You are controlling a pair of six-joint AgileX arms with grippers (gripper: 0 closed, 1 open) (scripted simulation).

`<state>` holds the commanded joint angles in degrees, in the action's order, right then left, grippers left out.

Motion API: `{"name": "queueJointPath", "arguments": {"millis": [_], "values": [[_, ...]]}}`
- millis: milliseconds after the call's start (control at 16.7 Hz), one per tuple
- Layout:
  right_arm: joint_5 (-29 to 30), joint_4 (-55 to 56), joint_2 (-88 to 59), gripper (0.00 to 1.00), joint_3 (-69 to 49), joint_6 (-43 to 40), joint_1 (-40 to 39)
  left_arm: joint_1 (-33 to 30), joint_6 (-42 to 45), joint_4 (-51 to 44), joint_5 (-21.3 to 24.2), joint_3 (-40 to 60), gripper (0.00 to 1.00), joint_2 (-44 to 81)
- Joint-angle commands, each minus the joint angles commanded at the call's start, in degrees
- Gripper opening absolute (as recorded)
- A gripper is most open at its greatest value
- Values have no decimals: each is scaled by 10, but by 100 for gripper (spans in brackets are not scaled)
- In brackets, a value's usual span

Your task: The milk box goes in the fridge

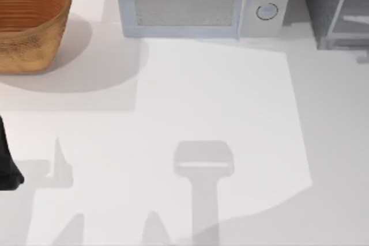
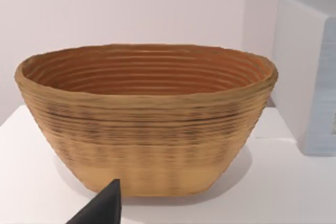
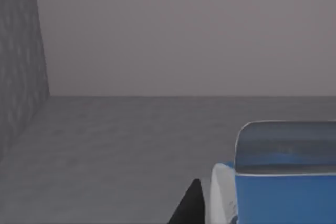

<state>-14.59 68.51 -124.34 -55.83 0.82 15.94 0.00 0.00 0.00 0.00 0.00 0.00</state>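
Milk box inside the fridge, left arm parked.

My left arm (image 1: 8,165) sat at the table's (image 1: 219,102) left edge, facing the basket (image 1: 31,21); the microwave (image 1: 202,1) stood far centre. The fridge (image 1: 337,7) was far right. The milk box (image 3: 283,182) rested on its grey floor beside a right finger (image 3: 189,205); I couldn't tell either grip.

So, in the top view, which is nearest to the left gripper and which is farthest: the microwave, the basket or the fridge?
1. Basket, back left corner, nearest the left gripper at the table's left edge.
2. Microwave, back middle.
3. Fridge, back right corner, farthest.
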Motion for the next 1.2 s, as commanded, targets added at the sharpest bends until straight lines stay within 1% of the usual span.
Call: {"name": "queueJointPath", "arguments": {"millis": [360,480,660,1020,1200], "values": [[0,-1,-3,0,0,1,-3,0,0,0,0,0,100,0],[2,-13,-15,0,-20,2,-4,0,0,0,0,0,100,0],[10,-54,-50,0,-93,2,-9,0,0,0,0,0,100,0],[28,-167,-129,0,-295,1,-26,0,0,0,0,0,100,0],[33,-206,-150,0,-353,0,-34,0,0,0,0,0,100,0]]}}
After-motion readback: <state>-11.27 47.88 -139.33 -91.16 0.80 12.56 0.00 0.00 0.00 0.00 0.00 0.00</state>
